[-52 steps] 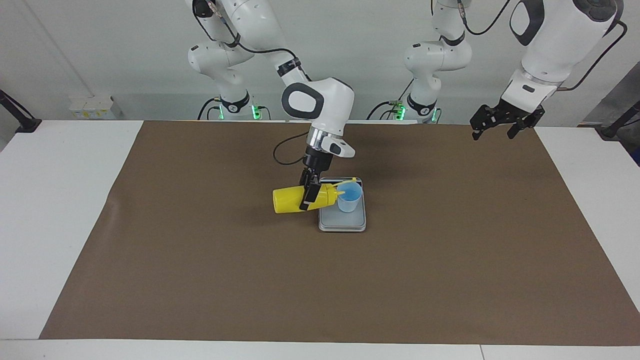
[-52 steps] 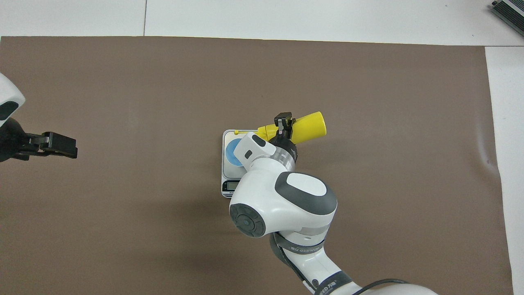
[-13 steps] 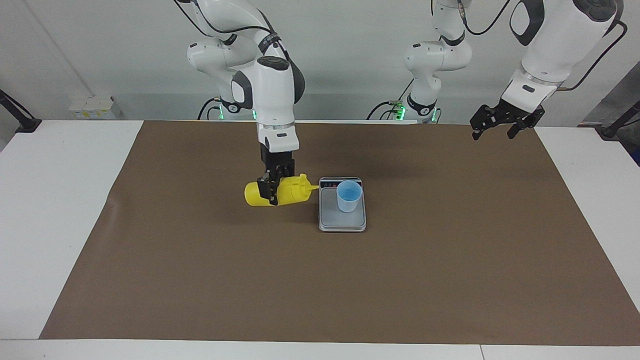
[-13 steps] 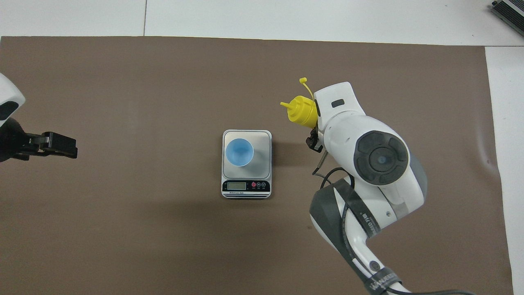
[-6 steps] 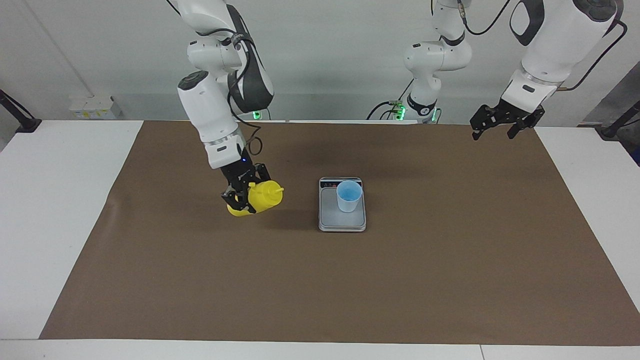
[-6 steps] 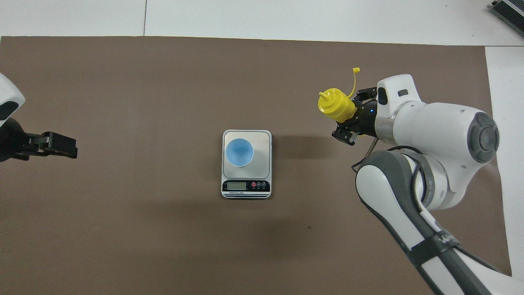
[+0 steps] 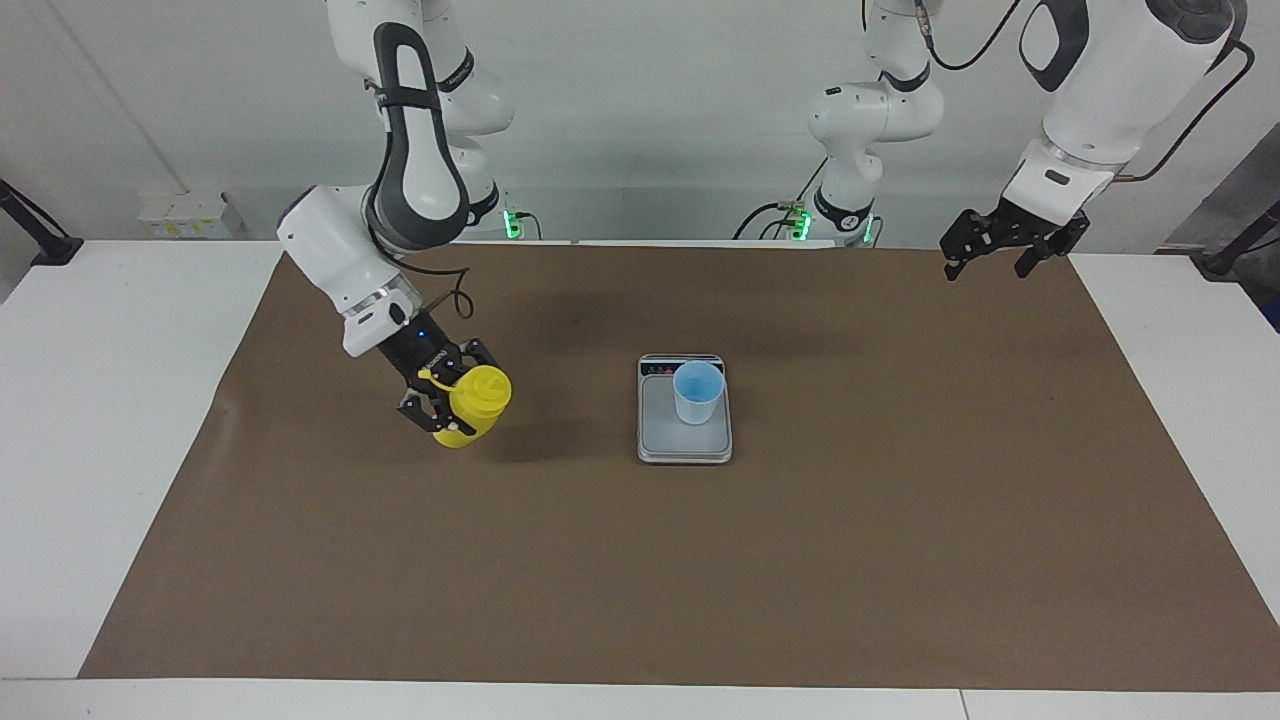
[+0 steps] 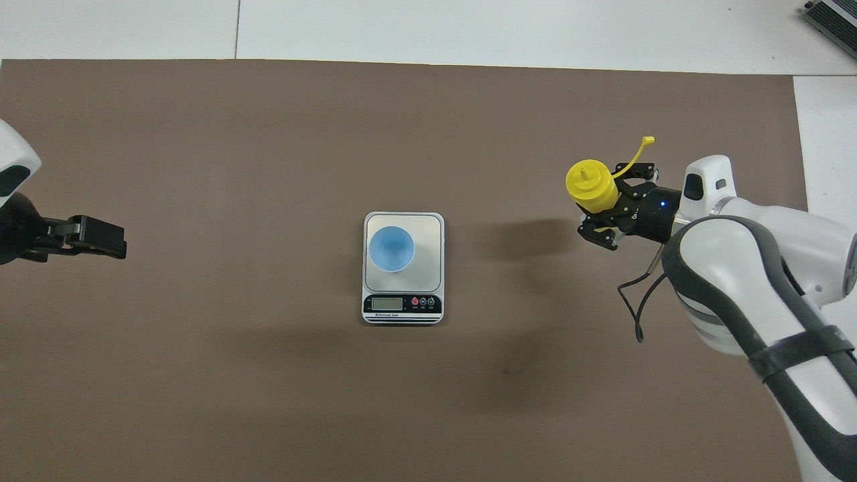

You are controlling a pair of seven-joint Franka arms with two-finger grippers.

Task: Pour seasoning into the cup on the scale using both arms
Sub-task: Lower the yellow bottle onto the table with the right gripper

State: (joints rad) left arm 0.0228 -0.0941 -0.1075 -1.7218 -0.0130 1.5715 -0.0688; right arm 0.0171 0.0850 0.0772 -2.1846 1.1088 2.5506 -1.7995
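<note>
- Seasoning bottle (image 7: pixel 475 402), yellow, is gripped at its body by the right gripper (image 7: pixel 447 400), over the brown mat (image 7: pixel 640 560) toward the right arm's end of the table and well apart from the scale (image 7: pixel 684 443).
- The right gripper's fingers are closed on the bottle; the bottle is close to upright, a little tilted.
- Cup (image 7: pixel 697 392), light blue, stands upright on the grey plate of the scale, about the middle of the mat.
- The left gripper (image 7: pixel 1001 243) waits in the air over the mat's edge at the left arm's end, fingers spread wide, nothing between them.
- Both views show the scale's display strip (image 8: pixel 402 304), on the short edge nearer to the robots, and the small cap (image 8: pixel 647 140) out on its thin tether beside the nozzle (image 8: pixel 588 173).
- The bottle is held up in the air, clear of the mat.
- Earlier the bottle lay nearly flat just beside the scale with its nozzle toward the cup; four seconds ago the nozzle was over the cup. Now the bottle is turned up and carried away toward the right arm's end.
- Cup, scale and left gripper have not moved.
</note>
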